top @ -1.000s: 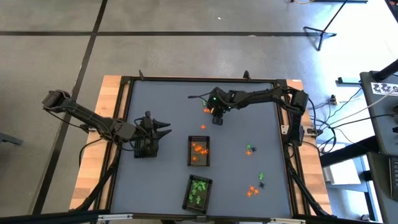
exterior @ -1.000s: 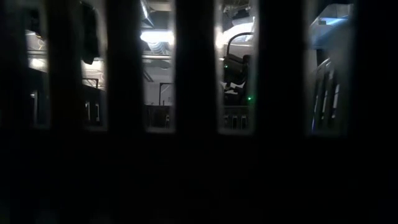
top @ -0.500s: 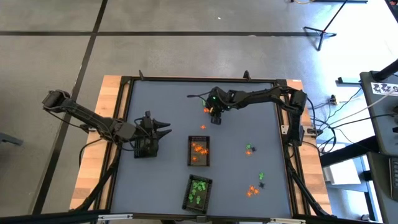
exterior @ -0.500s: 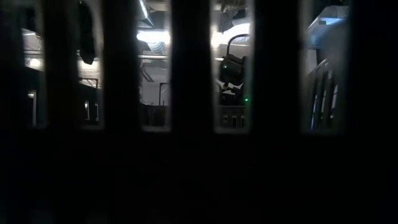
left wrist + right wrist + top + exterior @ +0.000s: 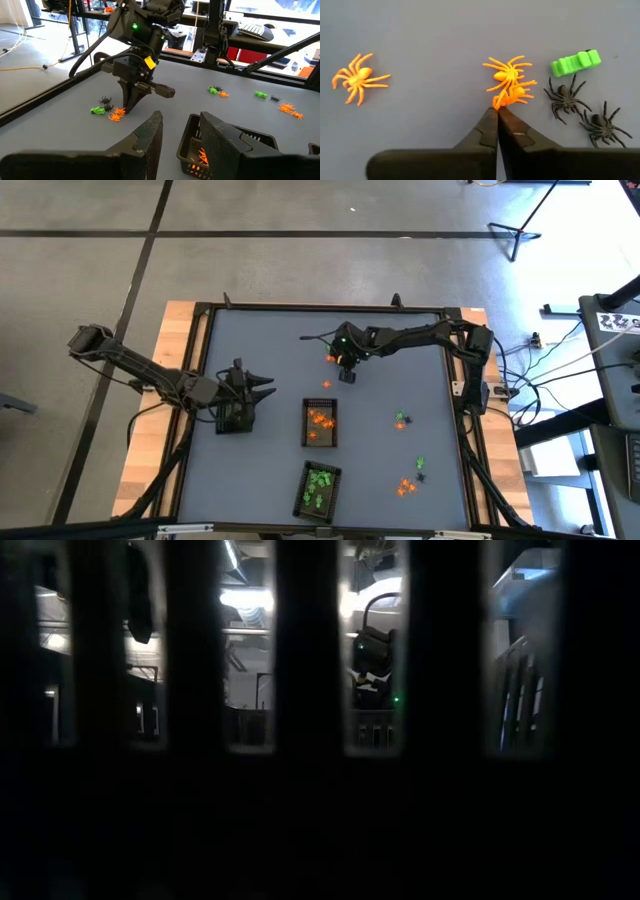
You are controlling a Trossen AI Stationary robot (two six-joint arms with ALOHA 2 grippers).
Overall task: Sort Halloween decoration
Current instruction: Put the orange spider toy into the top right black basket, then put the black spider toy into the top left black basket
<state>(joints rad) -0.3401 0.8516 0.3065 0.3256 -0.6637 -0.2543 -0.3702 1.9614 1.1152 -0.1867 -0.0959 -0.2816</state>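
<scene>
Pinching down at the far middle of the table, the right gripper (image 5: 497, 111) had its fingers closed together with only a hairline between them, their tips meeting on the edge of an orange spider (image 5: 514, 94); whether the toy was truly caught or just nudged could not be told. A second orange spider (image 5: 508, 73) lay touching that one, a green piece (image 5: 575, 63) and two black spiders (image 5: 564, 97) sat just beside, and another orange spider (image 5: 358, 78) lay well apart. The step looked like the pick of an orange piece; the next move would call for lifting cleanly off the cluster and carrying to the tray holding orange pieces (image 5: 320, 423) near the table's centre. The left gripper (image 5: 262, 387) waited on the left side of the table, fingers partly apart and holding nothing. The right and left wrist views showed the contact at the fingertips; the overhead view alone showed the tray of green pieces (image 5: 318, 488) nearer the front edge, and it and the left wrist view showed the loose scatter (image 5: 405, 485) at the right. The low view was dark and showed nothing of the table.
</scene>
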